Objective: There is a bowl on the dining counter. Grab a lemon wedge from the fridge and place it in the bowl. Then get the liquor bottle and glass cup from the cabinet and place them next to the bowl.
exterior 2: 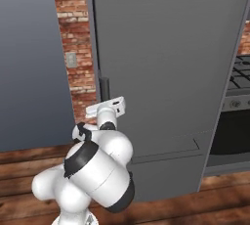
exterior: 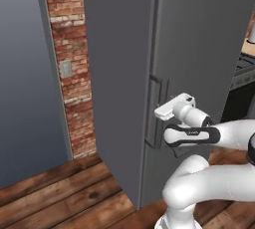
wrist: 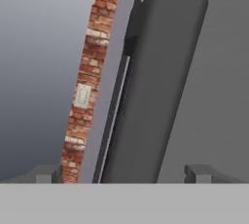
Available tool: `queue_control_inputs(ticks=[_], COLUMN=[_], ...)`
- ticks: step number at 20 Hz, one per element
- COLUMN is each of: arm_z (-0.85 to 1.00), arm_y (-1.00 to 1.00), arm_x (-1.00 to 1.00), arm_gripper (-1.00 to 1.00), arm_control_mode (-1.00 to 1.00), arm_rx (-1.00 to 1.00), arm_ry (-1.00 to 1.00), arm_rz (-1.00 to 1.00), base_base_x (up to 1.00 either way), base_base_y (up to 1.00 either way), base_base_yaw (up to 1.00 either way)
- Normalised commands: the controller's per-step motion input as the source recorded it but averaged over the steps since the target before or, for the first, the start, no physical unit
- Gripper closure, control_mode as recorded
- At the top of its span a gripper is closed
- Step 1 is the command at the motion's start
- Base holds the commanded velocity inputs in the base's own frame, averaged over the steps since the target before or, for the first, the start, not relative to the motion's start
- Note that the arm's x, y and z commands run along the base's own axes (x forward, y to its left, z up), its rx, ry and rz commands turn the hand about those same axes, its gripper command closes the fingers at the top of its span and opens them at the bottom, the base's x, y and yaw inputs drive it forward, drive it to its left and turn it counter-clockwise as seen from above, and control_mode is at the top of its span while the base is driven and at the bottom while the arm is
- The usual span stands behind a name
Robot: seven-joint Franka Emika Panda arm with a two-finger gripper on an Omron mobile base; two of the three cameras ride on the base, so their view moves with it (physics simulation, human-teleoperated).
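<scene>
Two dark fingertips (wrist: pixel 47 173) sit wide apart at the bottom of my hand view, so I read the claw (wrist: pixel 124 173) as spread, with the fridge handle (wrist: pixel 153 86) standing in the gap between them and neither tip visibly touching it. From the left base view I see the claw (exterior: pixel 162 111) right at the middle of that vertical bar handle (exterior: pixel 155 111), reaching in from the right. The fridge (exterior: pixel 199 49) is the tall dark grey appliance just ahead of me, its door closed. Beyond its left edge I see a strip of red brick wall (exterior: pixel 69 63) carrying a small grey wall plate (exterior: pixel 65 68), and a tall grey panel (exterior: pixel 22 73) further left. From the right base view I make out the black oven (exterior 2: pixel 234 121) standing just beside the fridge (exterior 2: pixel 166 62), with wooden floor (exterior 2: pixel 29 165) below.
</scene>
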Motion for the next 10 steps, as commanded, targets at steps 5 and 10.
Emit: queue_control_inputs(ticks=[5,10], arm_z=[0.0,0.0], arm_y=[0.05,0.01], arm_x=[0.64,0.41], arm_gripper=[1.0,1.0], arm_control_mode=[-1.0,-1.0], arm_rx=[0.0,0.0], arm_ry=[0.07,0.05], arm_rz=[-0.03,0.0], base_base_x=[0.0,0.0], base_base_y=[0.0,0.0], base_base_yaw=[0.0,0.0])
